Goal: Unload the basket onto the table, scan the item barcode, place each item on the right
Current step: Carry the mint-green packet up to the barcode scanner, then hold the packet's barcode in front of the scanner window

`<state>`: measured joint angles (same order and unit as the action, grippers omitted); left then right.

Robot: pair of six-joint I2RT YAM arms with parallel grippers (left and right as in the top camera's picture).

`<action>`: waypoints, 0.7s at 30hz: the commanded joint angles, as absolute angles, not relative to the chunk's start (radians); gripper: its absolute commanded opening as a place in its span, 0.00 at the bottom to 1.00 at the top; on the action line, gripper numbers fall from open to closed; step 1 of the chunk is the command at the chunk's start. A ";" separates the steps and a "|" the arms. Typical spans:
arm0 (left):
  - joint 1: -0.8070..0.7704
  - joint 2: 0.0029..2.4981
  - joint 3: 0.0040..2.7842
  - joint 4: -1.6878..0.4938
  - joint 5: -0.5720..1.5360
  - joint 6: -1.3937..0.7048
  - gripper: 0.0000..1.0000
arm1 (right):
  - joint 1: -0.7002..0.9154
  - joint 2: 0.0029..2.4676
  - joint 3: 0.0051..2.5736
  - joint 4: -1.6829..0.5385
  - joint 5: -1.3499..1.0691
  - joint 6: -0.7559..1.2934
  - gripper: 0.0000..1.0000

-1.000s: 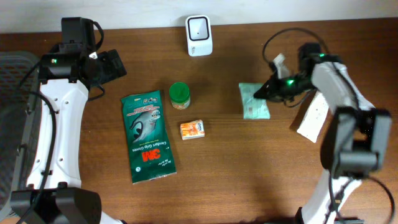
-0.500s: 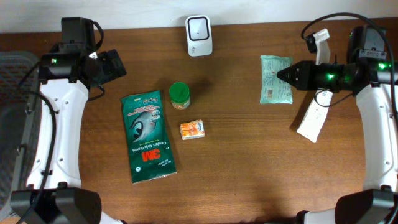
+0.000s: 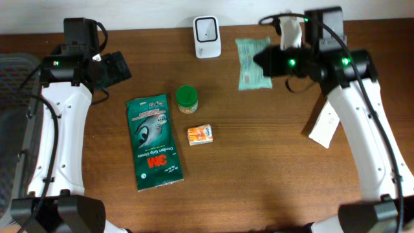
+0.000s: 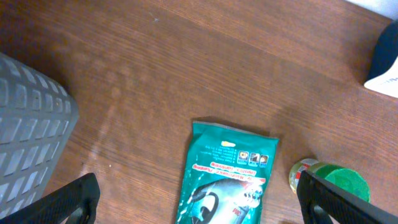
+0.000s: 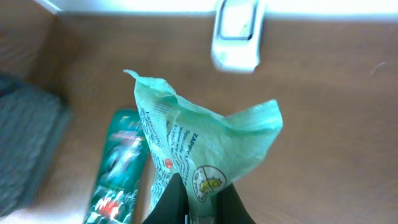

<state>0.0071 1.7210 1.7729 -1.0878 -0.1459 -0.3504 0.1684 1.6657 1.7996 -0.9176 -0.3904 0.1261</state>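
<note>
My right gripper (image 3: 262, 62) is pinched shut on an edge of the pale green packet (image 3: 247, 61), holding it at the upper centre of the overhead frame, just right of the white scanner (image 3: 207, 37), presumably so its barcode can face the reader. My left gripper (image 3: 120, 67) hangs wide open and empty, upper left.

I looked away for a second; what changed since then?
The right claw, shut on the pale green packet, carried it from the right side across toward the white scanner. The left claw, glove pack, jar and orange box stayed put.
</note>
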 commanded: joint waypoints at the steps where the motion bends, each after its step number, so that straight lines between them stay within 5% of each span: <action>1: 0.010 1.719 1.783 -1.086 -0.142 -0.335 0.99 | 0.247 1.772 1.980 -0.836 -0.157 0.077 0.04; 8: 0.010 1.719 1.783 -1.086 -0.143 -0.335 0.99 | 0.323 1.959 1.982 -0.458 0.049 -0.066 0.04; 21: 0.010 1.719 1.783 -1.086 -0.143 -0.335 0.99 | 0.329 2.292 1.982 0.189 0.013 -0.476 0.04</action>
